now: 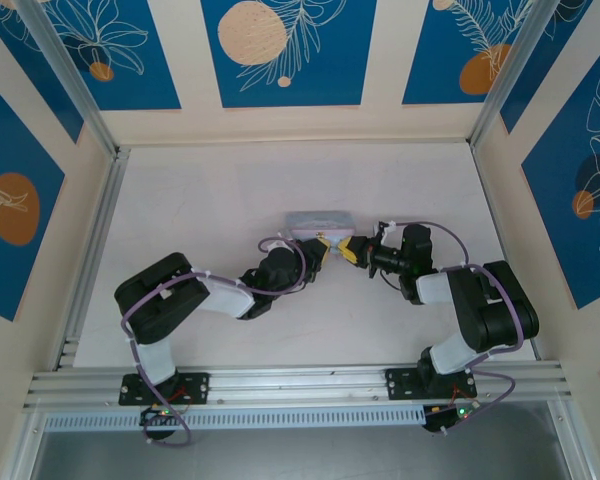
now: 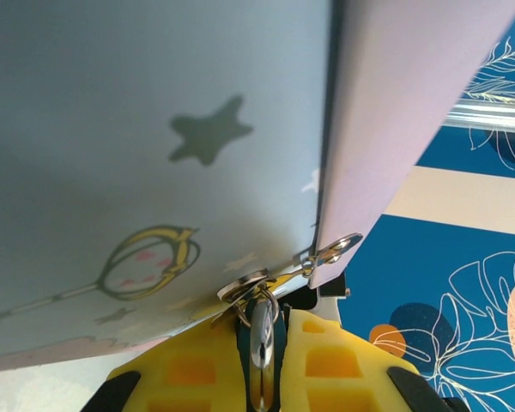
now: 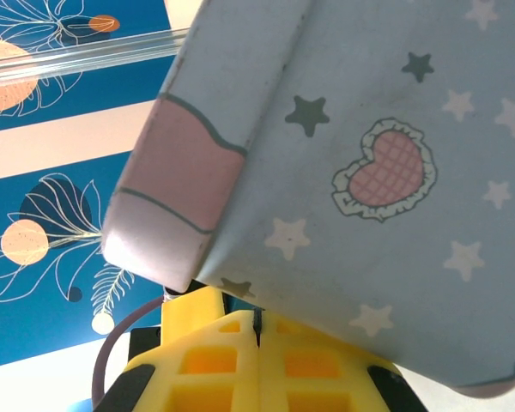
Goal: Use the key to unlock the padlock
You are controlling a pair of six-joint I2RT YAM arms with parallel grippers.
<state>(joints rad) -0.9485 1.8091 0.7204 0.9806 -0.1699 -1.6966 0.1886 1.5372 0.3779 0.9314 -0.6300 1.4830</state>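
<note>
- From above, a pale blue tin [image 1: 320, 220] sits on the white desk [image 1: 230, 200], well out from the arm bases. Both arms reach in to its near side.
- In that view the left gripper [image 1: 321, 248] is at the tin's near edge. The right gripper [image 1: 351, 252] is just beside it, at the tin's near right corner. The yellow pads of the two almost meet.
- The overhead view is too distant to show what either gripper has between its pads.
- The left wrist camera shows this up close. The left gripper's yellow pads pinch the padlock [image 2: 261, 343], small and silver, seen edge-on between them.
- The padlock hangs by its shackle, a small wire ring [image 2: 243, 287] that lies against the tin's printed face.
- Just beside the ring, a shiny metal clasp [image 2: 333, 249] sticks out at the tin's corner edge.
- The right wrist camera shows the right gripper's pads pressed together directly under the tin. Whether anything thin is caught between them cannot be told.
- The same camera shows the tin's star and pink heart [image 3: 386, 167] prints, and a purple cable [image 3: 112, 343] curving beside the pads.
- The tin looks closed, so its contents cannot be seen.
</note>
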